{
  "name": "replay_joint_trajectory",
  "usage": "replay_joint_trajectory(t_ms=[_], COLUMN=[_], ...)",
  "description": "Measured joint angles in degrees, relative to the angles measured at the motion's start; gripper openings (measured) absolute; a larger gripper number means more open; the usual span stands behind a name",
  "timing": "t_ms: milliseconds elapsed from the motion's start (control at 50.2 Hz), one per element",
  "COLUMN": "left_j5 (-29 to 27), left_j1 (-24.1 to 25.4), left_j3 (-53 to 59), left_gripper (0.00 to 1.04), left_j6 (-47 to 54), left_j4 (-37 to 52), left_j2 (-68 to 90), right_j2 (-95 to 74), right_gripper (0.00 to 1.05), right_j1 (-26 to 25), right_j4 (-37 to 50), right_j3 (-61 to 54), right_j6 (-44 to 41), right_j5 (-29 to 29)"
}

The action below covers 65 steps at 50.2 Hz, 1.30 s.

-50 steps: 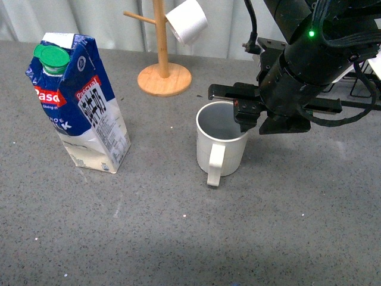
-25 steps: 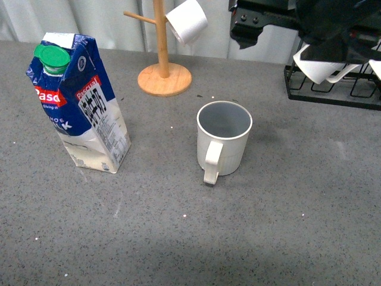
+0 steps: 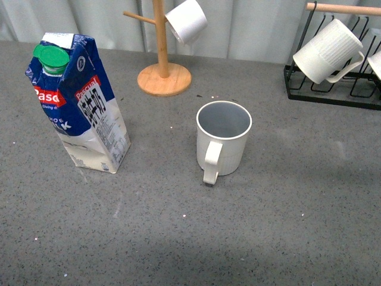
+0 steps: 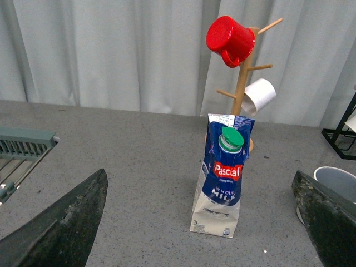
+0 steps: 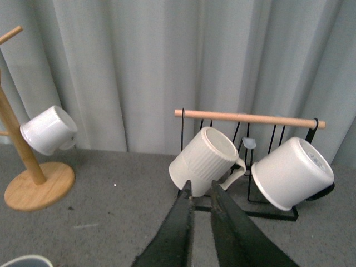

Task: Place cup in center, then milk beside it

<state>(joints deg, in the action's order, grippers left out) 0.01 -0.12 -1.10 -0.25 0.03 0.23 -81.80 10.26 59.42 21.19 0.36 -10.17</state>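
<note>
Standing upright near the middle of the worktop [image 3: 286,238], the cup [image 3: 223,143] has its handle turned towards the robot, and no arm shows in the front view. We judge the first half of the job done.

The milk [image 3: 77,104] stands well apart from the cup, off on the robot's left, with its green cap on top. Its long axis runs vertical with a slight lean.

Seen from the left wrist, the left pincer [image 4: 200,173] is spread wide and holds nothing. The milk [image 4: 222,178] lies straight ahead of it, framed between the two fingers but not yet near them. The cup's rim shows just outside the right finger.

The right pincer [image 5: 200,189] has its fingers parted by only a narrow slit, with nothing between them. It faces the rack [image 5: 250,118] at the back, away from both task things.

We reckon the left arm is the better placed for the milk. The move would call for a level reach forward to close on the milk's sides, then a carry towards the robot's right to set it just beside the cup.
</note>
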Motion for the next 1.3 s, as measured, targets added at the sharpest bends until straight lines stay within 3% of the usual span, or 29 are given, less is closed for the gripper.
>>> replay_joint_trajectory(t_ms=[60,419,618,1296], left_j5=[0.0,0.0,0.0,0.0], left_j1=[0.0,0.0,0.0,0.0], left_j3=[0.0,0.0,0.0,0.0], left_gripper=[0.98,0.98,0.98,0.98], left_j6=[0.0,0.0,0.0,0.0], left_j4=[0.0,0.0,0.0,0.0], left_j2=[0.0,0.0,0.0,0.0], right_j2=[2.1,14.3,26.0,56.0], right_gripper=[0.01,0.01,0.01,0.01], right_j1=[-0.7,-4.9,-10.0,-10.1], right_j4=[0.0,0.3,-7.6,-33.7], right_j3=[-2.2,-13.9,-18.1,-20.9], right_j6=[-0.2,-0.3,-0.3,-0.3], right_j5=[0.8,4.9,9.6,10.1])
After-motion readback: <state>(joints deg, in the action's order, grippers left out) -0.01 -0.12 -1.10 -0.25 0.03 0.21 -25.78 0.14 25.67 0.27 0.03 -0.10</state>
